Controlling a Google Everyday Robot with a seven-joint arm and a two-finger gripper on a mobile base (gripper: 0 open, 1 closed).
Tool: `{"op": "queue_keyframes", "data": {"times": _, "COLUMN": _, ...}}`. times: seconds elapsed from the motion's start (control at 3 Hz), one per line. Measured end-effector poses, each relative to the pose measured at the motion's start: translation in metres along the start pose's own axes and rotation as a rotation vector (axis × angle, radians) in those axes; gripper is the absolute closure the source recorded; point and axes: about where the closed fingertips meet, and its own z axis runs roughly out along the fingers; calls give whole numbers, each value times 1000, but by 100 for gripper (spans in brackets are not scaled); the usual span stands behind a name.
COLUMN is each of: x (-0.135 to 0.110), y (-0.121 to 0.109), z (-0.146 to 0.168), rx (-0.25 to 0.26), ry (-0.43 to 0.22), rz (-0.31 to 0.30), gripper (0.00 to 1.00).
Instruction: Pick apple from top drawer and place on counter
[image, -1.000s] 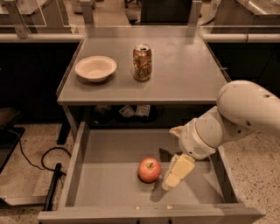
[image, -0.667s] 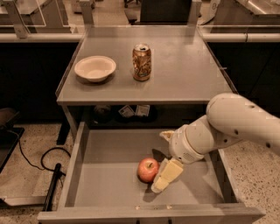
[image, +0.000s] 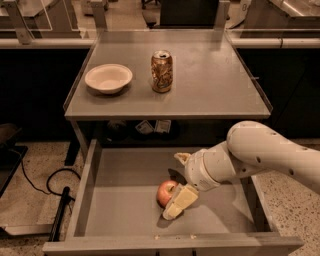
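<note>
Gripper (image: 173, 187) nearer apple (image: 165, 192) in top drawer (image: 117, 210)

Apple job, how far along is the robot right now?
Done: the top drawer is pulled open and the gripper is down inside it. In hand: the gripper sits open beside the apple, which rests on the drawer floor, not yet lifted. Left: close, lift, and set it on the counter near the bowl and can.

Lab: metal counter (image: 210, 85), robot gripper (image: 176, 186) inside top drawer (image: 150, 245).
</note>
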Motion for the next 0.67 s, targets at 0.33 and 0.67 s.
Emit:
{"op": "queue_keyframes", "data": {"times": 0.33, "x": 8, "y": -1, "z": 9, "rx": 6, "ry": -24, "rz": 17, "gripper": 0}}
{"op": "queue_keyframes", "data": {"times": 0.67, "x": 17, "y": -3, "z": 15, "rx": 13, "ry": -35, "rz": 37, "gripper": 0}}
